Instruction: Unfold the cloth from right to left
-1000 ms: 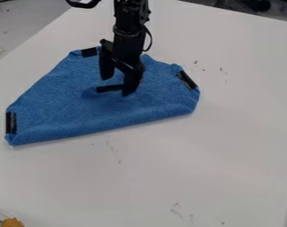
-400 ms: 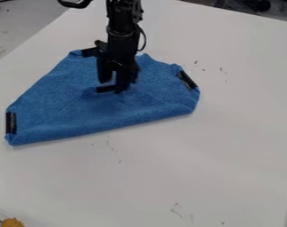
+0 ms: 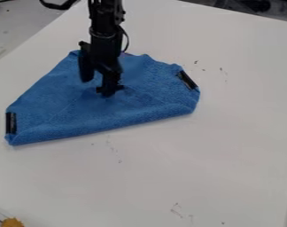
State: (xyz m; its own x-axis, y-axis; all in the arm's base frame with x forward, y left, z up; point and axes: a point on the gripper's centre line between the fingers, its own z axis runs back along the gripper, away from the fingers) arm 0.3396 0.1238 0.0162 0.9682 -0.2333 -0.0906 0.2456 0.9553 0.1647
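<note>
Over the upper middle of the blue cloth, the black gripper (image 3: 97, 85) hangs down from the top edge, open, its two fingers apart with blue fabric visible between them. The cloth (image 3: 57, 104) lies partly folded on the table, with a rolled-looking lower edge and a folded part across its middle. One fingertip is over the black strip at the cloth's middle and partly hides it; whether it touches is unclear. Other black strips mark the cloth's left corner (image 3: 11, 123) and right corner (image 3: 187, 80). The upper left part of the cloth is partly behind the gripper.
The white table (image 3: 187, 164) extends around the cloth, with small dark marks on its surface. An orange-yellow object (image 3: 12, 222) shows at the lower left corner. The table's far edge runs along the top right.
The gripper has moved left across the cloth, and its finger now covers part of the middle strip. The upper left strip has become hidden behind it. The cloth looks unmoved.
</note>
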